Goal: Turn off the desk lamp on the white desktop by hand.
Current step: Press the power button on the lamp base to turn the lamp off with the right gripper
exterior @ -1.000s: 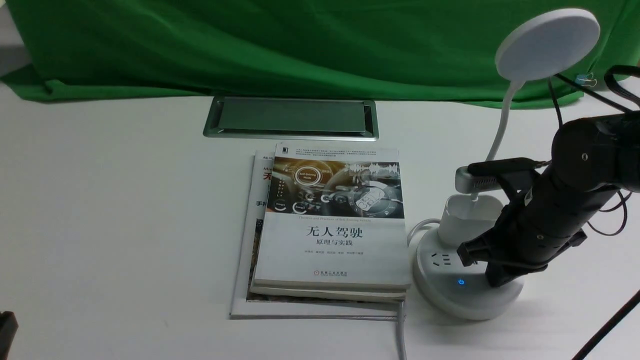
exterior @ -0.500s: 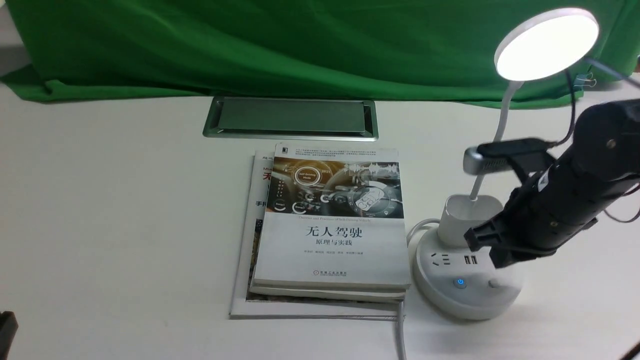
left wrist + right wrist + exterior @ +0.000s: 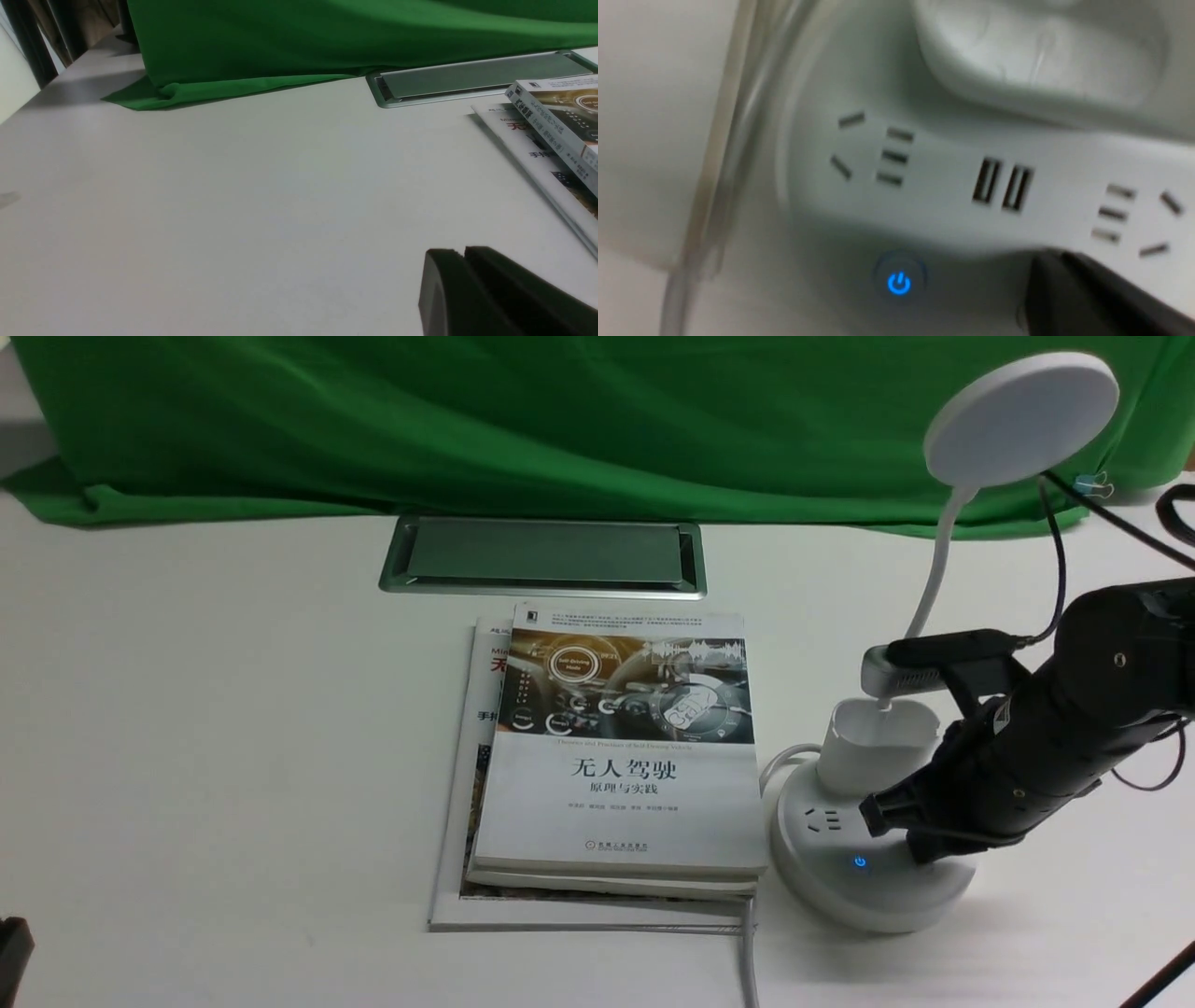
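Note:
The desk lamp stands at the right of the white desktop (image 3: 233, 709). Its round disc head (image 3: 1020, 418) is dark. Its thin neck (image 3: 936, 569) runs down into the cup holder (image 3: 878, 742) on the round base (image 3: 840, 896). A blue power button (image 3: 860, 862) glows on the base. My right gripper (image 3: 920, 861) is shut, with its tip pressed down on the base just right of the blue button, covering the second button. In the right wrist view the shut tip (image 3: 1045, 263) sits beside the blue button (image 3: 899, 283). My left gripper (image 3: 462, 254) is shut and empty above bare desktop.
A stack of books (image 3: 616, 756) lies just left of the lamp base, with the lamp's white cord (image 3: 747, 952) beside it. The silver-framed cable hatch (image 3: 541, 555) is behind the books. Green cloth (image 3: 467, 420) covers the back.
Half a second ago the lamp head was lit and my right gripper was raised off the base. Now the gripper is back down on the base and the head is dark.

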Robot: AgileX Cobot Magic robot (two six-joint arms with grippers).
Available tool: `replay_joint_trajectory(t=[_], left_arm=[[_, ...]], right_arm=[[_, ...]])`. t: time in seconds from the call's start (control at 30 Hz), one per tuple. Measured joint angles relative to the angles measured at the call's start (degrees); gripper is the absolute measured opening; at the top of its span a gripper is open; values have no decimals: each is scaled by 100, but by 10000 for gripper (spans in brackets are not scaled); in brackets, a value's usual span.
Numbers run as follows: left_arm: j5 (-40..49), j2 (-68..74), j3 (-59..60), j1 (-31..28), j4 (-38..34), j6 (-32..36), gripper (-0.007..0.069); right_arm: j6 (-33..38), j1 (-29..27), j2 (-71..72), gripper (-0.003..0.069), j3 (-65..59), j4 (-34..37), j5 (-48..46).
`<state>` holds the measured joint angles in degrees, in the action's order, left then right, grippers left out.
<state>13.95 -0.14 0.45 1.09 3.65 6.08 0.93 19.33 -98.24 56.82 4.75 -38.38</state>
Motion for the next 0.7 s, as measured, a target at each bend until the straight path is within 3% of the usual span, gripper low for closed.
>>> replay_joint_trajectory(t=[0.7], left_arm=[[0, 0, 0, 0, 0, 6, 20]], right_arm=[[0, 0, 401, 36, -7, 12, -342]])
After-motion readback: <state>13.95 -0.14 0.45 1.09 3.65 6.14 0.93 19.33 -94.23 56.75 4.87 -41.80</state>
